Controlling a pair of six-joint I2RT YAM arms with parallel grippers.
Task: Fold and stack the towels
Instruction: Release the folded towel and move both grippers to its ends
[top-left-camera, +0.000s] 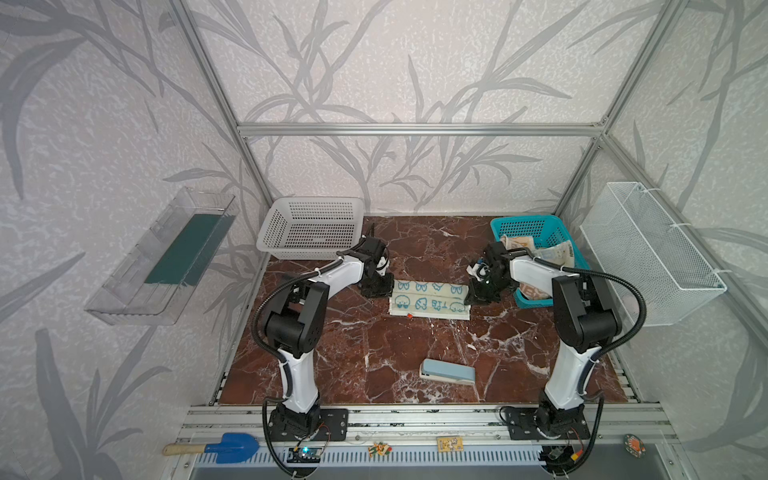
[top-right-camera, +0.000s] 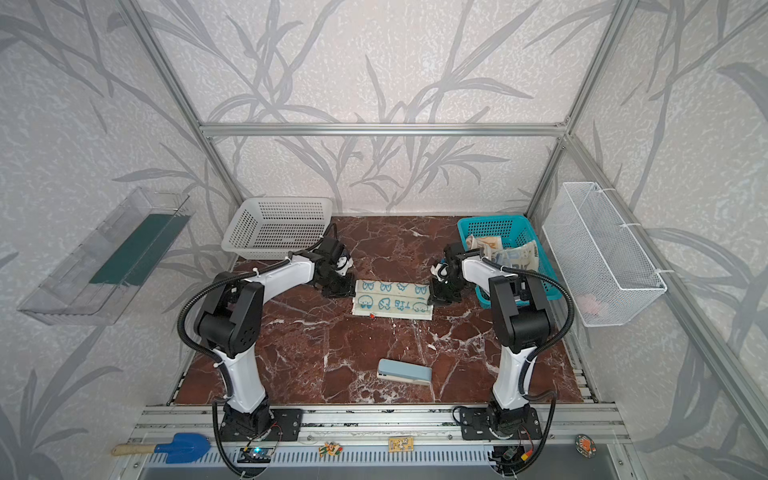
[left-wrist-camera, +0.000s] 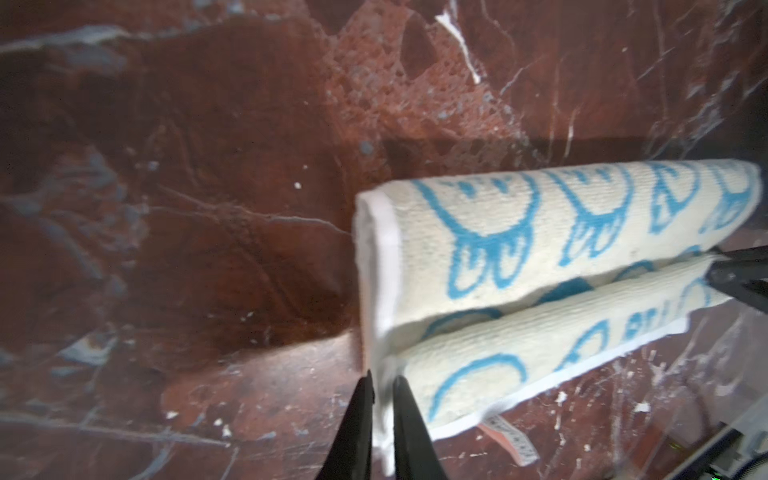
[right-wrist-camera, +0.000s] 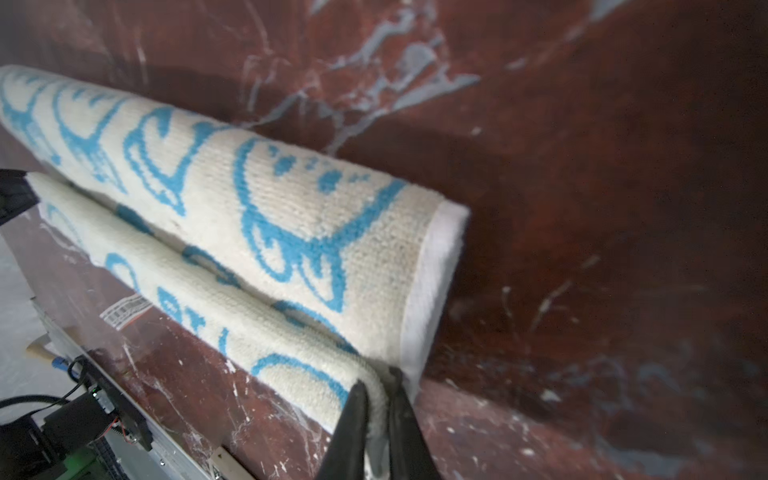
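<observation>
One folded towel (top-left-camera: 430, 300) out, two towels (top-left-camera: 557, 254) in the blue basket (top-left-camera: 528, 227).
Your left gripper (left-wrist-camera: 382, 380) and right gripper (right-wrist-camera: 376, 380), jaws narrow, pinch its ends.

We count 3 towels: 1 cream-blue towel (top-left-camera: 430, 300), 1 orange-cream towel (top-left-camera: 515, 242), 1 lettered towel (top-left-camera: 559, 253). Baskets, 3 total: 1 white plastic basket (top-left-camera: 274, 232), 1 blue plastic basket (top-left-camera: 523, 227), 1 wire basket (top-left-camera: 648, 249). Also 1 clear tray (top-left-camera: 158, 257), 1 pale blue block (top-left-camera: 448, 372), 1 blue shovel (top-left-camera: 230, 448) w/ wooden handle, and 2 robot arms: left arm (top-left-camera: 332, 270) & right arm (top-left-camera: 528, 266).
</observation>
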